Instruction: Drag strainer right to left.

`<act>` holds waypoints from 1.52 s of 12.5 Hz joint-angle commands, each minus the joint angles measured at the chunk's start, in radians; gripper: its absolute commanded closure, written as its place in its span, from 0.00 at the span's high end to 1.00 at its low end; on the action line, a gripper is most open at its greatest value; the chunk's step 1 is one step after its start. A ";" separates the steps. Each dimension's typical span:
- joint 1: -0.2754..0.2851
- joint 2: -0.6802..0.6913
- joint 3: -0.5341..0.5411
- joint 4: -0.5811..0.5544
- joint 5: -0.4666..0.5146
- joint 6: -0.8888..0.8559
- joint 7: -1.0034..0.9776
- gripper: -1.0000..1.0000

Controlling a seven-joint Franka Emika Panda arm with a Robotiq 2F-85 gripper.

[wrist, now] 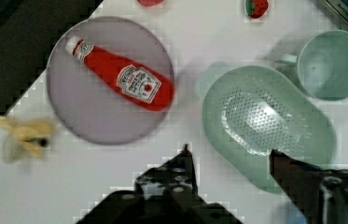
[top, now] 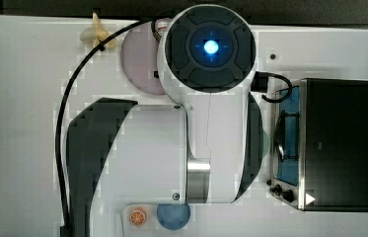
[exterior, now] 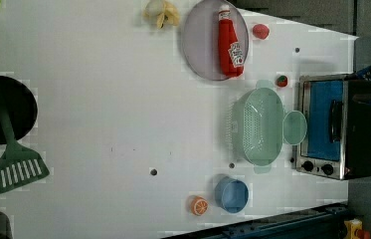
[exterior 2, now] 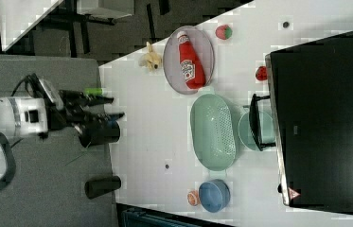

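Hand (wrist: 230,156) spread wide, holding nothing, poised above the near rim of the strainer (wrist: 267,123). Strainer resting on the white surface (exterior: 113,99), touching the mint mug (exterior: 295,127) in front of the toaster oven (exterior: 339,129), beside the plate (exterior: 195,45) carrying a ketchup bottle (exterior: 229,42). Best lowered straight onto one long wall, closed firmly, then dragged low and level, clear of plate and blue bowl (exterior: 231,194).

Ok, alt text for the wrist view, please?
The open claw hovers over a white table, above the near rim of a mint-green strainer. A mint mug sits beside the strainer, and a ketchup bottle lies on a round plate.
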 commanded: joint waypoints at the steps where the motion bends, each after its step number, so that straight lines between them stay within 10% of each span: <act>1: -0.028 -0.479 -0.053 -0.341 -0.062 -0.165 0.019 0.79; 3: -0.028 -0.475 -0.052 -0.356 -0.061 -0.160 0.020 1.00; 13: -0.025 -0.247 -0.040 -0.703 -0.061 0.404 0.269 1.00; 19: -0.020 0.096 0.016 -0.678 -0.061 0.732 0.585 1.00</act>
